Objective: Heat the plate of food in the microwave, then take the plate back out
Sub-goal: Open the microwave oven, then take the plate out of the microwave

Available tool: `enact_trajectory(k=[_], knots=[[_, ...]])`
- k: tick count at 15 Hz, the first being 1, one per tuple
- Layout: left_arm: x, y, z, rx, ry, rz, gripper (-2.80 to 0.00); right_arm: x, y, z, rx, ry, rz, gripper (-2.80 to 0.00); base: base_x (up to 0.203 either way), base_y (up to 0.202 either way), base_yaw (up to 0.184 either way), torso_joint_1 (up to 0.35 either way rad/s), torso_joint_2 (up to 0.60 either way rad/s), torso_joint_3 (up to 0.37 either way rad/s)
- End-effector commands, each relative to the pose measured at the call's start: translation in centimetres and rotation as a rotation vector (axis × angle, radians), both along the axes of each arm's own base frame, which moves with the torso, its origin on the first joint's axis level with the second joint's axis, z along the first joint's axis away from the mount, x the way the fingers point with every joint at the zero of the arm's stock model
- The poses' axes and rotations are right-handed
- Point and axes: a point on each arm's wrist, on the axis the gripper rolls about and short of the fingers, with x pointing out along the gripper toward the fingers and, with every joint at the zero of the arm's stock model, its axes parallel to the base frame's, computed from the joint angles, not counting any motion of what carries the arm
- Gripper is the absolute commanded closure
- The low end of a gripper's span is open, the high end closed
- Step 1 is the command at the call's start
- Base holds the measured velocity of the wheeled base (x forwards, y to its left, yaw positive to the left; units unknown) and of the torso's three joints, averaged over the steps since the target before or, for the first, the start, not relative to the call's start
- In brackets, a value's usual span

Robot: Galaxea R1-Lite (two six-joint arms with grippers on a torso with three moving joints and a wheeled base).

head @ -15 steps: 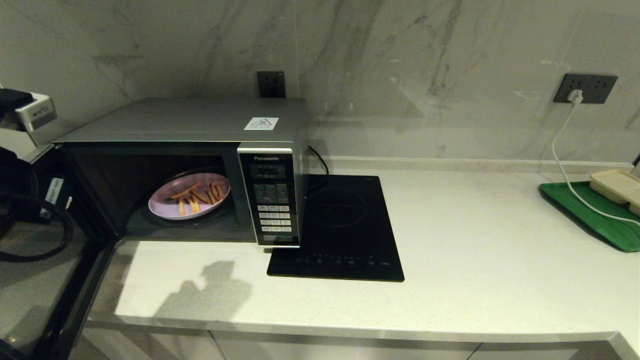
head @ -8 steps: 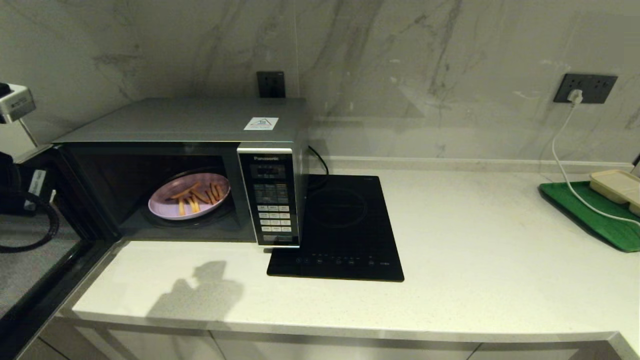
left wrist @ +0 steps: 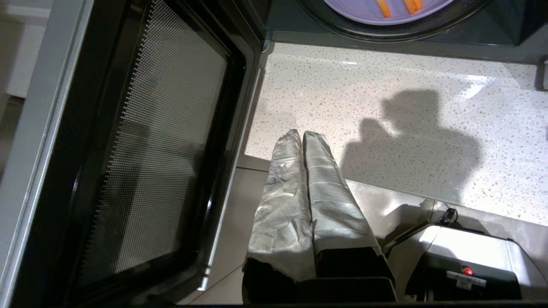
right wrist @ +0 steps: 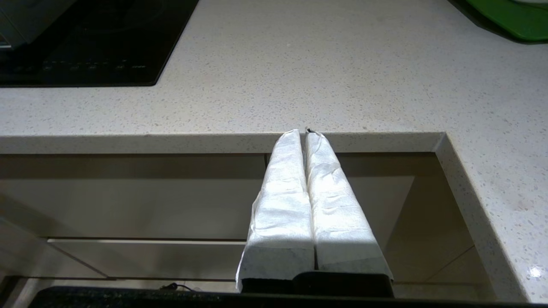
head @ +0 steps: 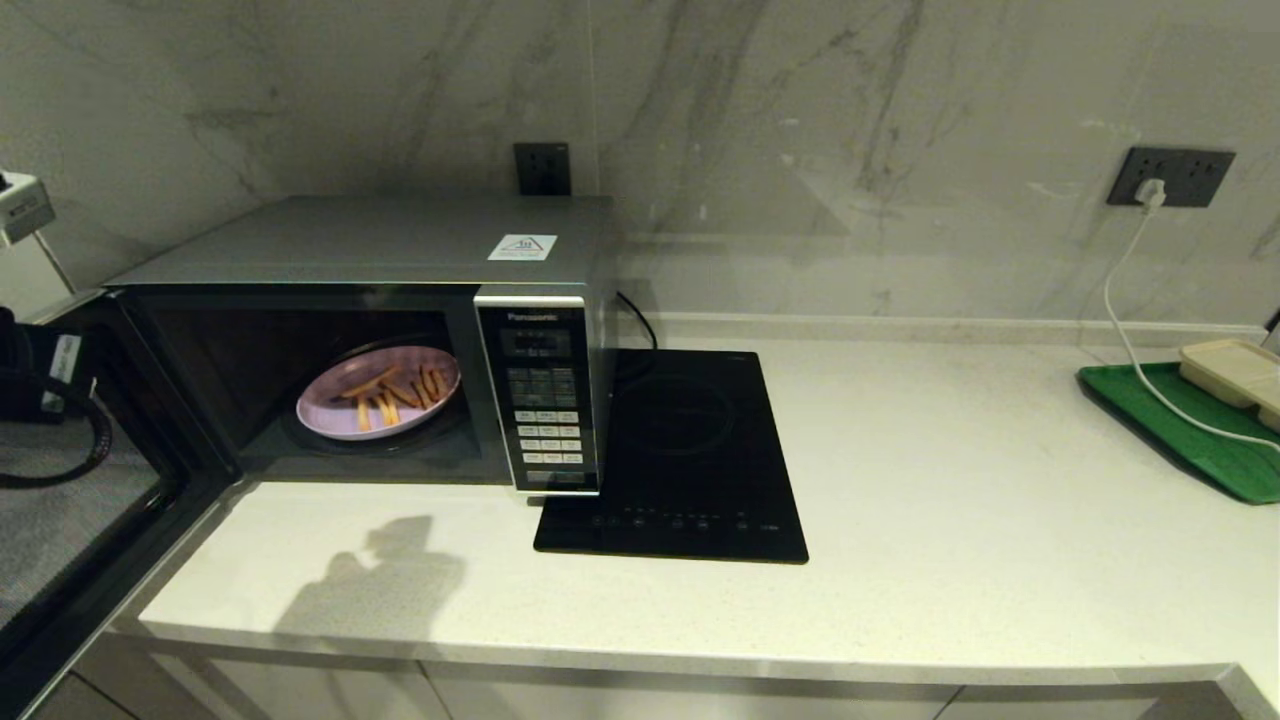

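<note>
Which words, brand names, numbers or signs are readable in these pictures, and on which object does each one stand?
"Panasonic": on the top of the control panel of the microwave.
Keypad labels: too small to read.
White sticker with a triangle sign, on the microwave's top: text unreadable.
Markings along the front of the induction cooktop: unreadable.
</note>
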Motion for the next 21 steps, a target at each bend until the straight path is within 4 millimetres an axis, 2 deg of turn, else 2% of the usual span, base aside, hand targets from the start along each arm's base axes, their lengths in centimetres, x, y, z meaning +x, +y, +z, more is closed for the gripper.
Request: enact_trajectory(k=[1, 9, 15, 21], knots=[[0.2, 0.5, -0.5, 0.0, 0.023, 0.024, 0.0, 0.0, 0.0, 0.0, 0.001, 0.001, 0.0, 0.0, 0.0, 0.0, 0.0, 0.0, 0.0, 0.0], [0.3, 2.3, -1.4, -0.008, 0.061, 0.108, 0.0, 0.0, 0.0, 0.0, 0.001, 0.001, -0.001, 0.0, 0.0, 0.0, 0.0, 0.0, 0.0, 0.0], [-0.1, 4.6, -1.8, -0.002, 0.083, 0.212, 0.0, 0.0, 0.0, 0.0, 0.001, 0.001, 0.0, 0.0, 0.0, 0.0, 0.0, 0.0, 0.0, 0.0], [0.1, 7.3, -1.9, 0.009, 0.034, 0.323, 0.0, 0.0, 0.0, 0.0, 0.001, 0.001, 0.0, 0.0, 0.0, 0.0, 0.0, 0.0, 0.0, 0.0]])
